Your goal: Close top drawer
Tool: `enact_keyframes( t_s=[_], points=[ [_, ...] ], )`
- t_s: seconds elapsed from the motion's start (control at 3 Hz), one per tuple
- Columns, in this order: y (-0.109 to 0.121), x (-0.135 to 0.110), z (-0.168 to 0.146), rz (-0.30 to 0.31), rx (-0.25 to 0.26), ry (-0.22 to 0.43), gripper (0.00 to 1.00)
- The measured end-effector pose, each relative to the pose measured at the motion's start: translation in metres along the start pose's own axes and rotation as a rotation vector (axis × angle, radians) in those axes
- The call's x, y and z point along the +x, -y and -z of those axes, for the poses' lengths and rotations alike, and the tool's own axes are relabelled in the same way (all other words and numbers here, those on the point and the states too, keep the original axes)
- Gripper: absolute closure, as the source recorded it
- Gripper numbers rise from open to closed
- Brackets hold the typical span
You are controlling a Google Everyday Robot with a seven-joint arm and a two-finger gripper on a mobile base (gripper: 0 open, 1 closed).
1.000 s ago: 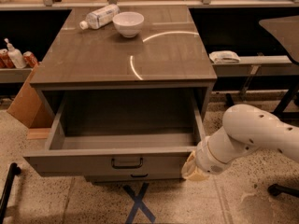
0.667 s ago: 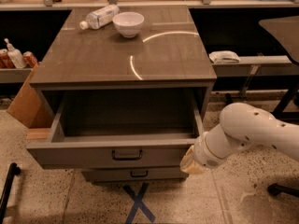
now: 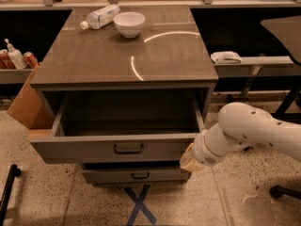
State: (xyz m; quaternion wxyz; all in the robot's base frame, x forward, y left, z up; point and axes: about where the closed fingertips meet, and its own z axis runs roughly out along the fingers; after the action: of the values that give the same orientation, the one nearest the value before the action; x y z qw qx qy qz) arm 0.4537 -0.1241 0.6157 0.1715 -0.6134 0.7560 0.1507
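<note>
The top drawer [image 3: 94, 150] of the grey-brown cabinet stands partly open, and its deep grey box looks empty. Its flat front panel carries a small dark bail handle [image 3: 128, 149] at the centre. My gripper [image 3: 190, 159] is at the right end of the drawer front, at the panel's lower corner and against it. The white arm [image 3: 249, 131] reaches in from the right.
A white bowl [image 3: 129, 23] and a lying plastic bottle [image 3: 101, 17] are on the cabinet top [image 3: 141, 55]. A lower drawer [image 3: 136, 175] sits slightly out beneath. There is a cardboard box [image 3: 23, 105] to the left, a side shelf with a cloth [image 3: 225, 57] to the right, and a blue tape X [image 3: 140, 207] on the floor.
The top drawer has slid back toward the cabinet, so less of its box shows. My gripper and arm have moved with its right end.
</note>
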Motion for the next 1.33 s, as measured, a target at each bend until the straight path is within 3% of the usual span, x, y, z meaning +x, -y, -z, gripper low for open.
enact_keyframes(
  t_s=[1.33],
  points=[
    [0.117,-0.007,-0.008,-0.037,0.153,0.042,1.0]
  ],
)
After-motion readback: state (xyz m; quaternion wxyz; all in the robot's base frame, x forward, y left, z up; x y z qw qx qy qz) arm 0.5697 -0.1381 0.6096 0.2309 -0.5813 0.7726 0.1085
